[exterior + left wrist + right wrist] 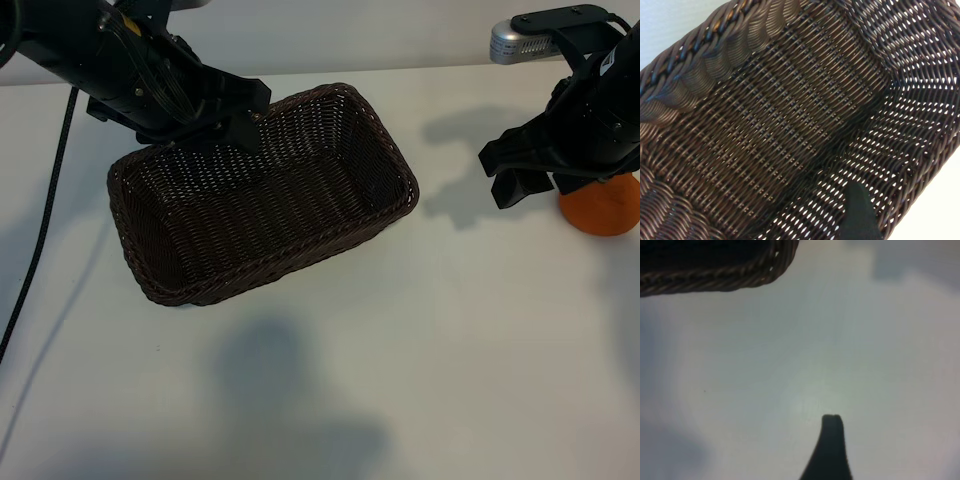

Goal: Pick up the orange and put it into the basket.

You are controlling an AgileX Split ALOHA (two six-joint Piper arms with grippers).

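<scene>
You see the basket [300,255] at frame centre is dark-brown woven wicker with a faint sheen and a braided rim. The orange [603,212] at the right edge looks matt. The table [450,360] is smooth, matt white. Both grippers' housings look like matt black plastic.

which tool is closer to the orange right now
Right. The right tool hangs open just beside and above the orange, holding nothing. The left tool is far across the table, open over the basket rim.
</scene>
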